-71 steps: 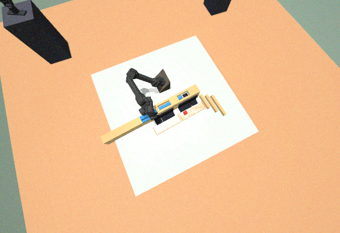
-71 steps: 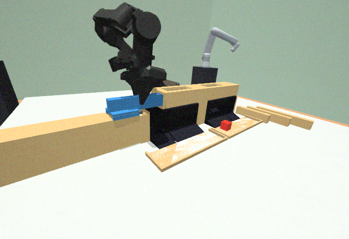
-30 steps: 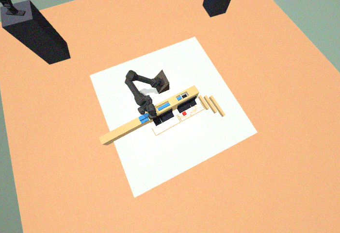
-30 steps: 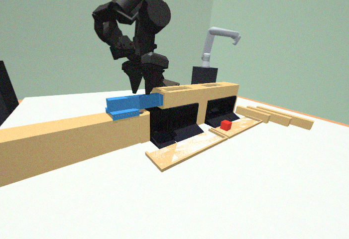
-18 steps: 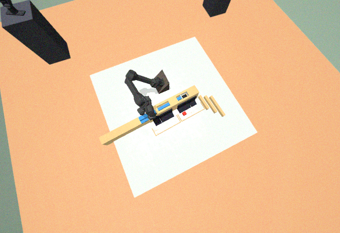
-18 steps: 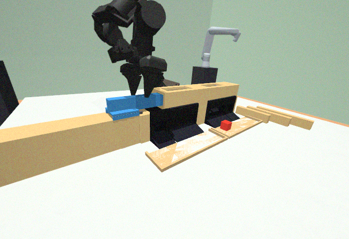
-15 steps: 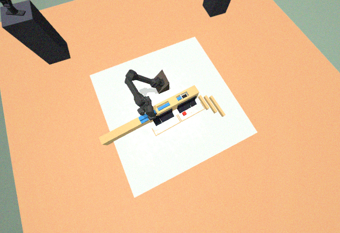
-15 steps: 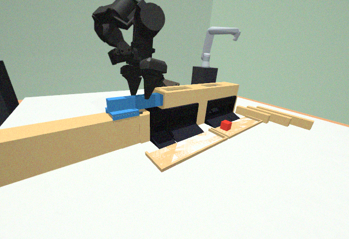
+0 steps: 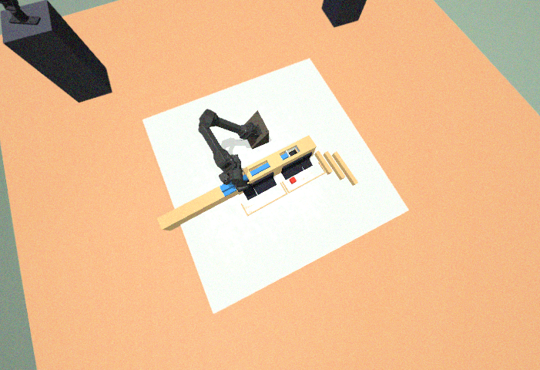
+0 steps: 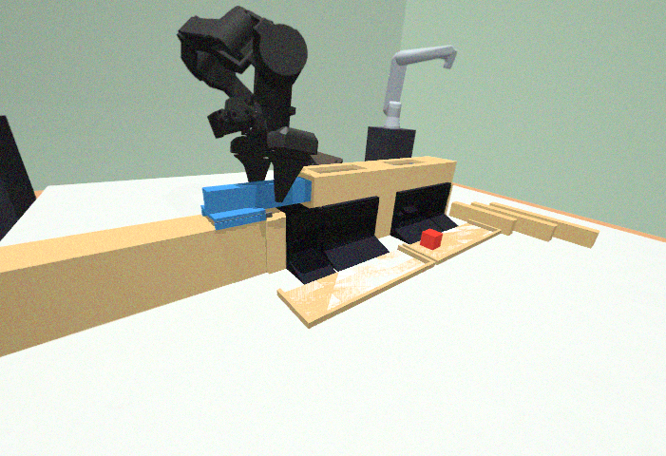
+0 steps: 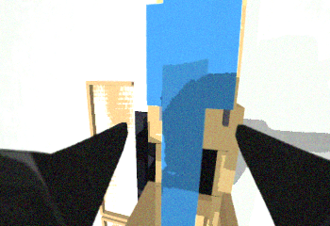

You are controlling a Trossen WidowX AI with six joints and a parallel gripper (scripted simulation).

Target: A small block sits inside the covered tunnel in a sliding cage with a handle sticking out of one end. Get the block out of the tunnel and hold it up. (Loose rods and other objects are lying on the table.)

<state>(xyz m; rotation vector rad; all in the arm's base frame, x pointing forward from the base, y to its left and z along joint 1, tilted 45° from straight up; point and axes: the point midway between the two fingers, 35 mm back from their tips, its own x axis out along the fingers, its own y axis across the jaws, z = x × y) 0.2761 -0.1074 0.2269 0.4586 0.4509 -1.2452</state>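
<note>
Our gripper (image 9: 243,185) (image 10: 266,190) (image 11: 181,128), jaws spread apart, straddles the blue handle (image 9: 260,169) (image 10: 237,197) (image 11: 184,155) left of center in the exterior frame | our red block (image 9: 293,179) (image 10: 430,238) sits outside the tunnel (image 9: 276,164) (image 10: 382,185), on a shallow tray (image 9: 307,182) (image 10: 465,242), right of center

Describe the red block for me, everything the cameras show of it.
The red block is a small, plain cube with flat faces and fairly sharp edges; its material cannot be told. It rests on a face, outside the wooden tunnel, in the shallow, low-rimmed tray in front of the opening farther from the gripper. It lies near the end of that tray next to the other tray. The gripper does not touch it.
</note>
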